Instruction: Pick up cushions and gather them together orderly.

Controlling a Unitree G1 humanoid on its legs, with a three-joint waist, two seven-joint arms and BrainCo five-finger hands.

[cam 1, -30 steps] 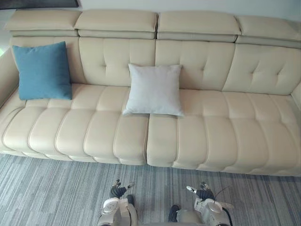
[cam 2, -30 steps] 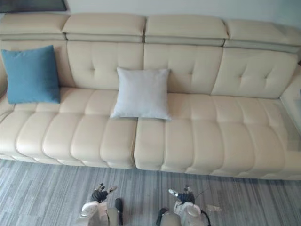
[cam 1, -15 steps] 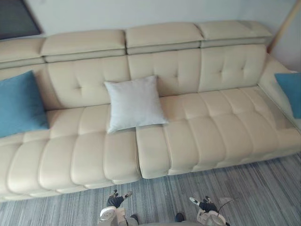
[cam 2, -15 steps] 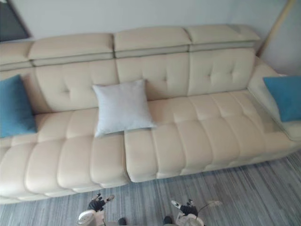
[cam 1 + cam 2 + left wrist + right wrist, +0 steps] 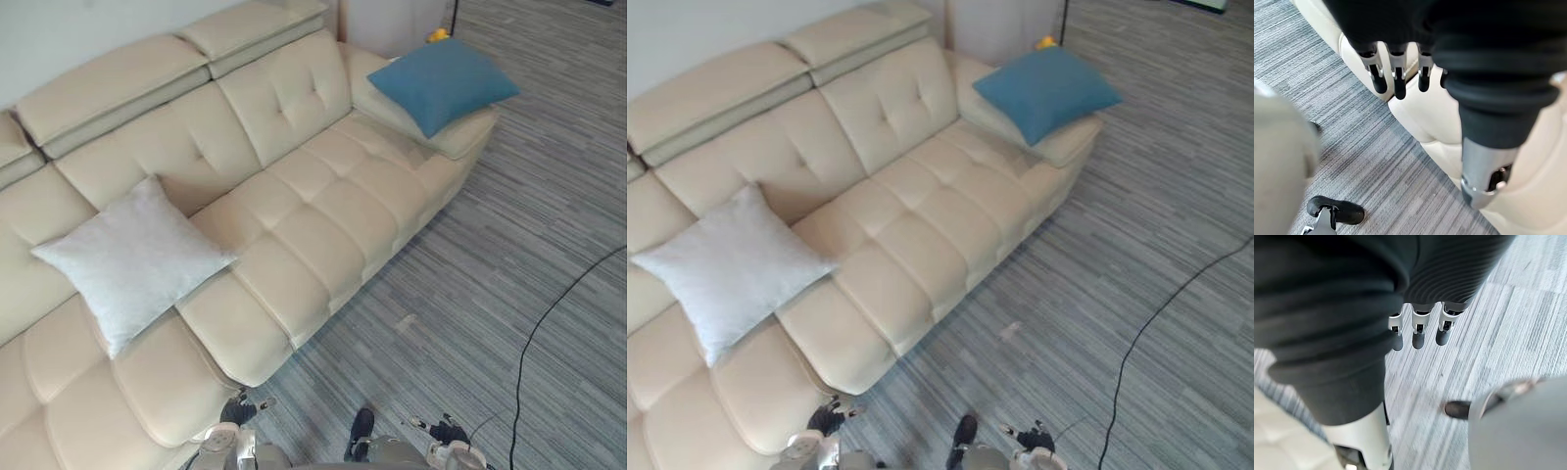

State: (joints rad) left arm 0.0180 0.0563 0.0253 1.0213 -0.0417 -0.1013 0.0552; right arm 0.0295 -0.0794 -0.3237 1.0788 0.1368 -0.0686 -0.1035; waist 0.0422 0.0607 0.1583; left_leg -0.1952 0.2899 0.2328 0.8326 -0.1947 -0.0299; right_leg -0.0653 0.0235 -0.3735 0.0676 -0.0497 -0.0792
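Note:
A pale grey cushion (image 5: 132, 258) leans against the backrest of the cream sofa (image 5: 323, 196), towards its left. A blue cushion (image 5: 443, 82) lies flat on the sofa's right armrest at the far end. My left hand (image 5: 240, 409) hangs low by the sofa's front edge, fingers (image 5: 1396, 73) straight and holding nothing. Over the carpet at the bottom right hangs my right hand (image 5: 443, 431), its fingers (image 5: 1419, 330) relaxed and empty. Both hands are far from either cushion.
Grey striped carpet (image 5: 529, 255) spreads to the right of the sofa. A small yellow object (image 5: 437, 35) shows behind the blue cushion at the sofa's far end.
The camera has swung to the right: the sofa's right end and its blue cushion now fill the top, and the left blue cushion has left the view. The hands still hang low.

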